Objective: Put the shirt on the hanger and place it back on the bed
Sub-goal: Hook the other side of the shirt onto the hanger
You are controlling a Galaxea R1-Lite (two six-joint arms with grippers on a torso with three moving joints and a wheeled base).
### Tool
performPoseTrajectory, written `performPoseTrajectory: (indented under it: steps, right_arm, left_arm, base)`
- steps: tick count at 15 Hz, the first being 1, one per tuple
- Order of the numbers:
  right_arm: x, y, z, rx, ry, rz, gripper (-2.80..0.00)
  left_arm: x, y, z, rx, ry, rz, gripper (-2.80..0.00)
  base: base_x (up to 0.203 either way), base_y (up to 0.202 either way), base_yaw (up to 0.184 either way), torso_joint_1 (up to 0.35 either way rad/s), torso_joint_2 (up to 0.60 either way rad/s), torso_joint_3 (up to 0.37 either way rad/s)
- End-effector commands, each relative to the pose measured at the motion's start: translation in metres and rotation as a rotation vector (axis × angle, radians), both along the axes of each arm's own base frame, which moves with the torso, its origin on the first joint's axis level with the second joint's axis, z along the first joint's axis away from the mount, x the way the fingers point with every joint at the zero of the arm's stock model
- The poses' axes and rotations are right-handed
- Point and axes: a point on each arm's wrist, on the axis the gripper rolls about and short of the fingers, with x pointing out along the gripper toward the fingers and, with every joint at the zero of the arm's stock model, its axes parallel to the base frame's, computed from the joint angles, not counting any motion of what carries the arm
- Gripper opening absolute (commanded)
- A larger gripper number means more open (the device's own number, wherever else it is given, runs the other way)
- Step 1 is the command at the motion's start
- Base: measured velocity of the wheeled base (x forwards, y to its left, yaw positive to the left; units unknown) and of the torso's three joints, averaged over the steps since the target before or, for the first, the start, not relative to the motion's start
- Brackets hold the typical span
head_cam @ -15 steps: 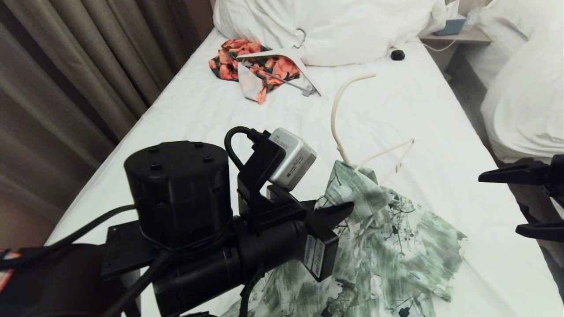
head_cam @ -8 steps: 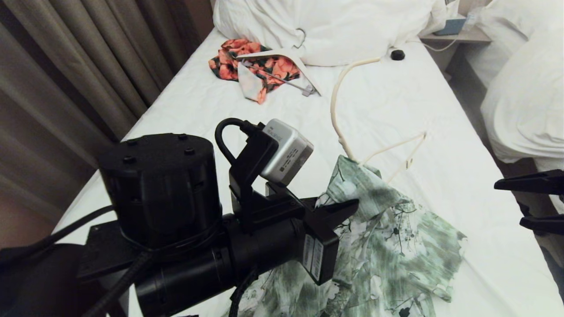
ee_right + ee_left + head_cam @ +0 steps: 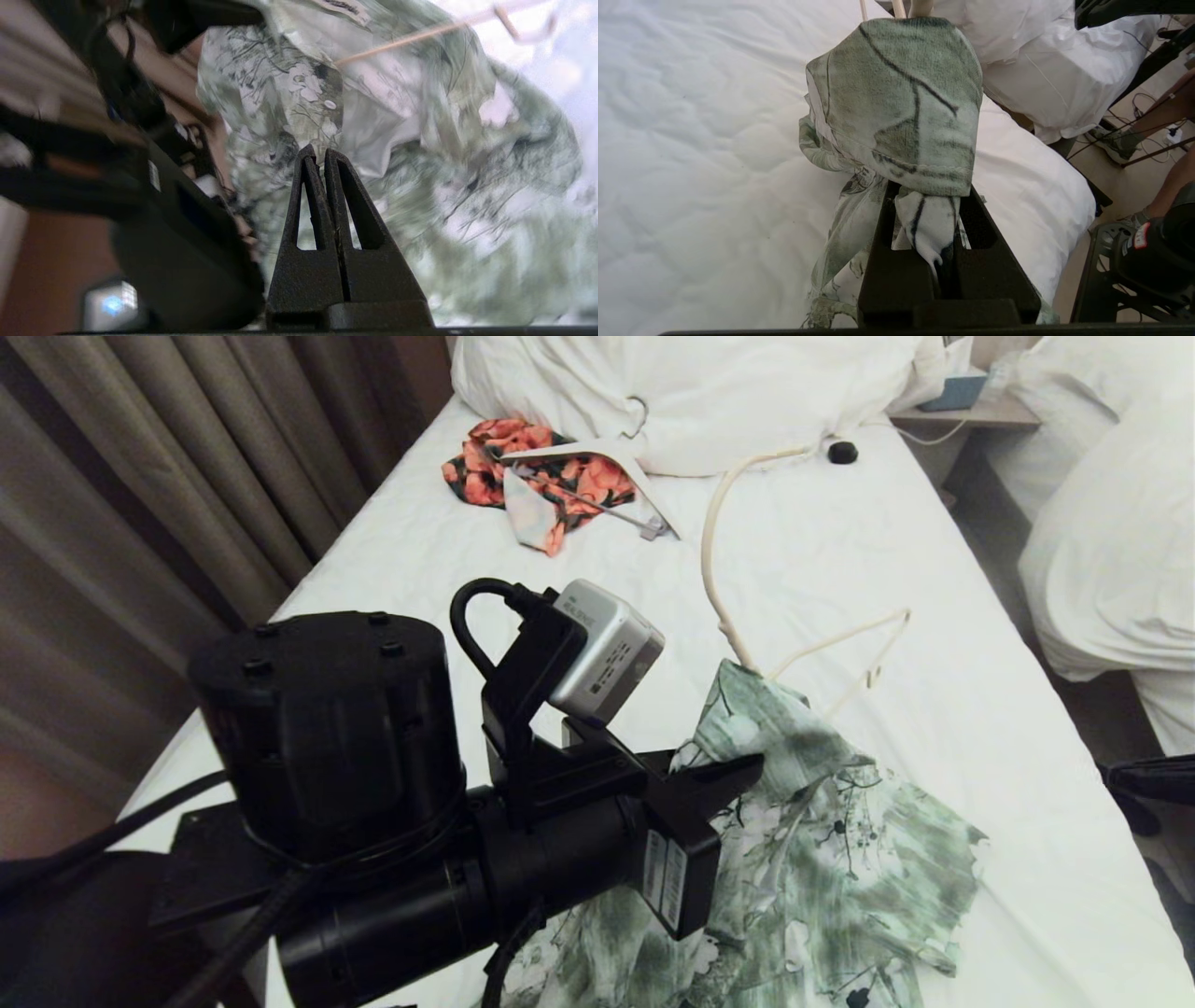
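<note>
L claw (image 3: pixel 941 242) pinched the shirt (image 3: pixel 822 859) by a fold & held it up over the bed (image 3: pixel 934 569). Hanger (image 3: pixel 714 551) poked out of the shirt's top. R claw (image 3: pixel 322 163) was shut tight w/ nothing in it, near the shirt.

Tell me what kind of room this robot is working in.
Probably a hotel twin bedroom: the bed with white sheet and heaped pillows, a neighbouring bed close beside it, a bedside table between, and long curtains.
</note>
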Motion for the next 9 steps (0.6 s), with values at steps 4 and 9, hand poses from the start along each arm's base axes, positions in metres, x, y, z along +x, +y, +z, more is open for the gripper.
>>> performPoseTrajectory:
  steps: [4, 9]
  right_arm:
    - [-0.011, -0.012, 0.002, 0.041, 0.066, -0.107, -2.8]
    - [-0.022, -0.021, -0.004, 0.075, 0.126, -0.203, -2.8]
  left_arm:
    - [-0.001, -0.004, 0.01, -0.03, -0.018, -0.008, -2.8]
    - [-0.001, -0.004, 0.01, -0.032, -0.018, -0.005, -2.8]
  base:
    - [0.0, 0.0, 0.0, 0.0, 0.0, 0.0]
    - [0.0, 0.0, 0.0, 0.0, 0.0, 0.0]
